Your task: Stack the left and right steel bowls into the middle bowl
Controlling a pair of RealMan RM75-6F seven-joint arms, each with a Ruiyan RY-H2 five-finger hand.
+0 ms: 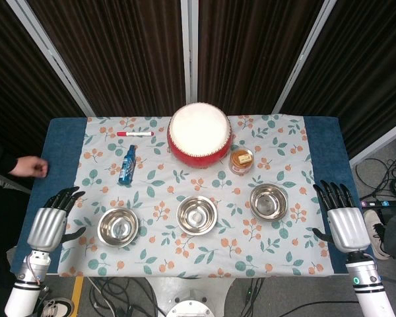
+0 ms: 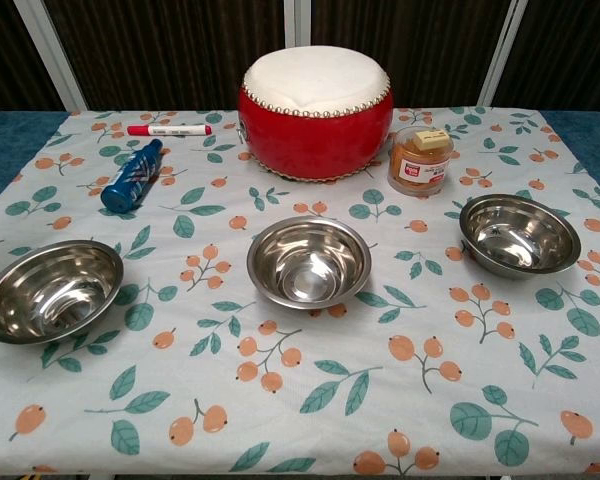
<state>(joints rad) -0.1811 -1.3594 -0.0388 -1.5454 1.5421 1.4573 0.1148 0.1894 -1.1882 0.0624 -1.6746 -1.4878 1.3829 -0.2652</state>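
Note:
Three steel bowls stand in a row on the flowered cloth: the left bowl point(image 1: 117, 226) point(image 2: 48, 290), the middle bowl point(image 1: 197, 214) point(image 2: 309, 261) and the right bowl point(image 1: 268, 201) point(image 2: 519, 234). All three are empty and apart from one another. My left hand point(image 1: 51, 221) hovers at the table's left edge, fingers spread, holding nothing, a little left of the left bowl. My right hand point(image 1: 343, 218) is at the right edge, fingers spread and empty, well right of the right bowl. Neither hand shows in the chest view.
Behind the bowls stand a red drum with a white top point(image 1: 200, 134) point(image 2: 314, 110), a small orange jar point(image 1: 241, 160) point(image 2: 420, 160), a blue bottle lying down point(image 1: 127, 165) point(image 2: 131, 175) and a red marker point(image 1: 134, 134) point(image 2: 169, 130). A person's hand point(image 1: 30, 166) rests at the far left edge.

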